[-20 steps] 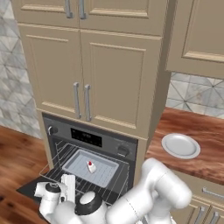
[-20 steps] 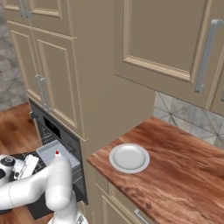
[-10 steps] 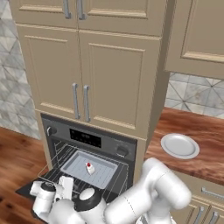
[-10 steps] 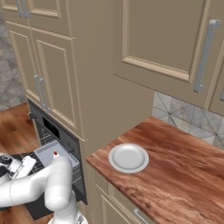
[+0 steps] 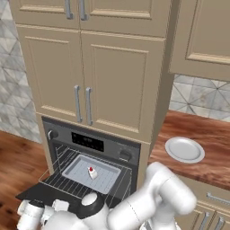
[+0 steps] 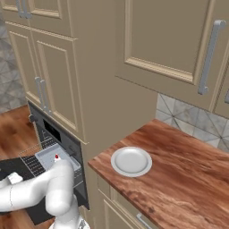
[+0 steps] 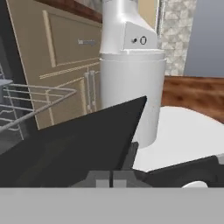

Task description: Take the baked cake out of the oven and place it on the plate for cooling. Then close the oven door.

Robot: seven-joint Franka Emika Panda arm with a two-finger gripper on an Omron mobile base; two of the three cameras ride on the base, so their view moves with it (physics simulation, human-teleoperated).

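Far to the left and low, the tool [image 5: 33, 214] is hanging by the outer edge of the oven door [image 5: 45, 195], which is lying fully open and flat. In the hand view the two finger tips [image 7: 110, 178] are sitting pressed together with nothing between them, so the tool is closed tight and holding nothing; the dark door panel [image 7: 78, 140] is filling the space just ahead of it.

Moving rightward, the oven [image 5: 92, 152] is standing open, its wire rack [image 5: 72, 184] pulled out over the door and carrying a grey tray [image 5: 108, 177]. The baked cake [image 5: 92, 172] is sitting upright near the middle of that tray, red dot up, well apart from the tool. The right base view is showing the same thing: the cake [image 6: 57, 158] is resting on the tray at the oven's mouth, just behind the white arm.

Further right, past the cabinet side, the plate [image 5: 184, 149] is lying bare on the wooden counter [image 5: 211, 139].

Judging from this, only the opening of the oven is done. The cake is not yet being gripped, so picking it up, carrying it to the plate and shutting the door are all left. With the fingers shut and the hand down by the door's edge, the tool looks poorly placed for the pickup and would need to open and rise toward the tray.
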